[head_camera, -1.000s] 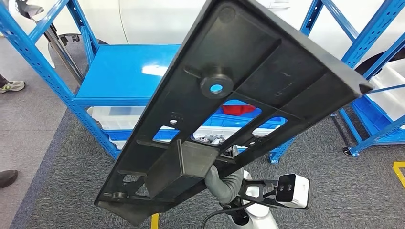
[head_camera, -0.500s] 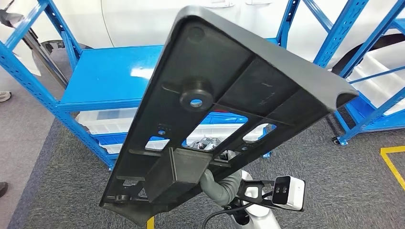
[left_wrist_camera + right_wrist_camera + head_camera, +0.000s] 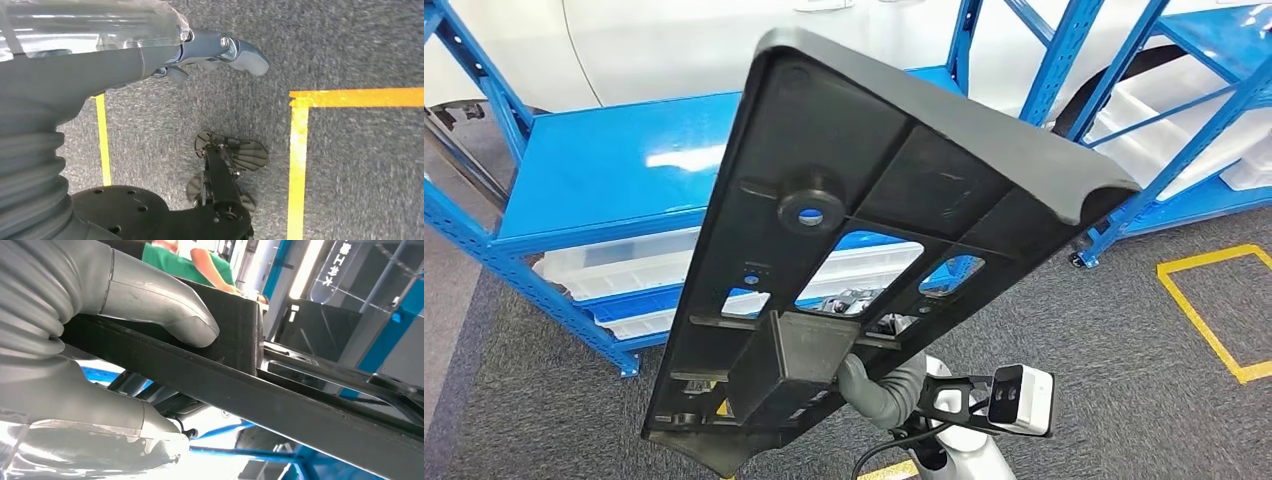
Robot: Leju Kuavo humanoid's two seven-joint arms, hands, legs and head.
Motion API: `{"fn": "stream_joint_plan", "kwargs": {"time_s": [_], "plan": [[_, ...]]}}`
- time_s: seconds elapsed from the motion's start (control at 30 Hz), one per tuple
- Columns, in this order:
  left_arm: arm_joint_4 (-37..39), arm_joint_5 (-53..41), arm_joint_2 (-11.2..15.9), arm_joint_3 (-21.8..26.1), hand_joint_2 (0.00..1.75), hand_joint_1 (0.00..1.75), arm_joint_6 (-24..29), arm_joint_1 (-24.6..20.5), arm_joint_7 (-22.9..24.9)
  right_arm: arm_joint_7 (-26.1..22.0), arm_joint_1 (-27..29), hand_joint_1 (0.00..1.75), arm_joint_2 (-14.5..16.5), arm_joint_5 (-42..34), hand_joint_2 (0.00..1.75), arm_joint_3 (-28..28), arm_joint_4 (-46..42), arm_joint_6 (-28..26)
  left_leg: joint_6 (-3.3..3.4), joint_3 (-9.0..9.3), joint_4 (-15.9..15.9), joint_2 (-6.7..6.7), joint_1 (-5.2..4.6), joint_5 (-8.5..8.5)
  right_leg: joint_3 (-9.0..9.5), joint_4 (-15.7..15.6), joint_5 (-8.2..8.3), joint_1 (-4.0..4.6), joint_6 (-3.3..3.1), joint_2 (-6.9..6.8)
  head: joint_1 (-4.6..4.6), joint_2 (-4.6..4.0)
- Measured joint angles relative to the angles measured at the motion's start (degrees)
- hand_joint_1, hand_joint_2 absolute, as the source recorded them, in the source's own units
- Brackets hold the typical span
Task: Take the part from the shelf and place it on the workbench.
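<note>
Black moulded plastic, long and flat with ribs, cut-out windows and a round boss, the panel part dominates the head view. Its long axis runs from low on the robot's left up and away toward the right, so the far end stands tilted high above the blue steel shelf rack, clear of every shelf. The right hand sits under the near end, its grey thumb curling up beside the boxy block on the panel's underside; most of the panel's length therefore reaches forward and upward from the grip, well beyond the hand. No workbench can be seen in this view, so I judge the carry is mid-way and any set-down must allow for that long overhang.

From the left wrist, the left hand hangs over grey carpet crossed by yellow floor tape. It holds nothing, and its fingers look loosely apart. It is well apart from the panel, so the right arm alone bears the load.

From the right wrist, the thumb presses down on a dark rib while the fingers clamp from the other side, grasping the panel firmly. The rib stretches away from the hand, confirming the lopsided hold at one end.
</note>
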Motion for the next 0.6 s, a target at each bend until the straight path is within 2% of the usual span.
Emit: {"fn": "stream_joint_plan", "kwargs": {"time_s": [0.03,0.07,0.13,0.17,0.2,0.23,0.27,0.3,0.33,0.37,0.4,0.43,0.5,0.53,0.57,0.6], "plan": [[0.0,0.0,0.0,0.0,1.75,0.0,0.1,0.0,0.0,0.0,-0.1,1.75,-0.1,-0.1,1.75,0.1,0.0,0.0,-0.26,0.04,0.1,0.43,-0.14,-0.07,1.07,-2.3,0.51,0.23,-0.4,-0.68,0.0,0.0],[0.0,0.0,0.0,0.1,1.75,0.0,0.2,0.0,0.1,0.0,-0.3,1.75,-0.1,-0.2,1.75,0.1,0.0,0.1,-0.53,0.07,0.1,0.89,-0.28,-0.12,1.37,-3.2,0.51,0.45,-0.77,-0.97,0.0,0.0],[0.0,-0.1,0.0,0.2,1.75,0.0,0.5,0.0,0.3,-0.1,-0.3,1.75,-0.3,-0.5,1.75,0.1,0.0,0.7,-1.2,0.13,0.1,1.63,-0.31,-0.24,1.15,-3.4,0.8,0.45,-1.42,0.2,0.0,0.0],[0.0,-0.1,0.0,0.3,1.75,0.0,0.7,-0.1,0.3,-0.1,-0.2,1.75,-0.3,-0.6,1.75,0.0,-0.1,1.2,-1.54,0.03,0.5,1.18,-0.23,-0.69,1.14,-3.6,0.99,0.3,-1.75,0.73,0.0,0.0],[0.0,-0.2,0.1,0.3,1.75,0.0,1.0,-0.1,0.3,-0.1,-0.2,1.75,-0.3,-0.7,1.75,-0.2,-0.1,2.0,-1.85,-0.44,1.8,0.16,-0.14,-1.75,1.13,-3.8,1.2,0.12,-2.09,1.25,0.0,0.0],[0.0,-0.2,0.1,0.4,1.75,0.0,1.2,0.0,0.3,-0.1,-0.2,1.75,-0.3,-0.8,1.75,-0.4,-0.2,2.9,-2.1,-1.43,4.3,-1.17,-0.04,-3.37,1.15,-3.9,1.38,-0.06,-2.36,1.75,0.0,0.0],[0.0,-0.3,0.3,0.4,1.75,0.0,1.5,0.1,0.4,-0.1,0.0,1.75,-0.3,-0.8,1.75,-0.6,-0.2,3.7,-2.26,-2.97,8.0,-2.48,0.01,-5.44,1.07,-3.9,1.45,-0.11,-2.5,2.3,0.0,0.0],[0.0,-0.3,0.3,0.6,1.75,0.0,1.7,0.2,0.6,-0.1,0.2,1.75,-0.2,-0.8,1.75,-0.9,-0.2,4.4,-2.37,-4.76,12.1,-3.22,0.02,-7.32,1.0,-3.9,1.5,-0.12,-2.59,2.92,0.0,0.0],[0.0,-0.3,0.4,0.7,1.75,0.0,2.0,0.4,0.9,-0.1,0.5,1.75,-0.2,-0.8,1.75,-1.2,-0.3,5.0,-2.44,-6.23,15.3,-3.54,0.03,-8.38,0.97,-3.8,1.53,-0.11,-2.62,3.61,0.0,0.0],[0.0,-0.4,0.5,0.8,1.75,0.0,2.2,0.5,1.3,-0.1,0.8,1.75,-0.2,-0.8,1.75,-1.5,-0.4,5.5,-2.46,-6.95,16.9,-3.68,0.03,-8.38,0.98,-3.8,1.55,-0.12,-2.62,4.35,0.0,0.0],[0.0,-0.5,0.6,1.0,1.75,0.0,2.4,0.6,1.8,-0.1,1.1,1.75,-0.1,-0.7,1.75,-1.8,-0.5,5.8,-2.42,-6.54,15.9,-3.76,0.05,-7.16,1.02,-3.7,1.55,-0.13,-2.58,5.08,0.0,0.0],[0.0,-0.7,0.8,1.1,1.75,0.0,2.5,0.6,2.2,-0.1,1.2,1.75,-0.1,-0.5,1.75,-2.1,-0.7,6.0,-2.35,-5.09,12.7,-4.14,0.12,-5.01,1.08,-3.6,1.52,-0.16,-2.5,5.82,0.0,0.0],[0.0,-1.0,1.2,1.2,1.75,0.0,2.7,0.7,3.3,-0.1,1.4,1.75,0.1,-0.1,1.75,-2.6,-1.5,6.0,-2.07,-1.46,4.6,-6.38,0.41,-1.54,0.95,-3.2,1.39,-0.16,-2.12,7.21,0.01,0.0],[0.0,-1.2,1.3,1.2,1.75,0.0,2.8,0.7,3.7,-0.1,1.6,1.75,0.2,0.1,1.75,-2.7,-2.0,5.8,-1.9,-0.31,2.0,-7.38,0.48,-0.77,0.72,-3.0,1.41,-0.16,-1.78,7.82,0.0,0.0],[0.0,-1.3,1.5,1.3,1.75,0.0,2.9,0.7,4.0,-0.1,1.7,1.75,0.3,0.3,1.75,-2.8,-2.4,5.6,-1.68,0.15,0.9,-7.96,0.46,-0.76,0.44,-2.9,1.49,-0.2,-1.41,8.36,0.0,0.0],[0.0,-1.4,1.6,1.3,1.75,0.0,2.9,0.7,4.2,-0.1,2.0,1.75,0.3,0.3,1.75,-2.9,-2.8,5.4,-1.46,0.2,0.7,-7.75,0.34,-0.84,0.19,-2.9,1.64,-0.23,-1.02,8.91,0.0,0.0]]}}
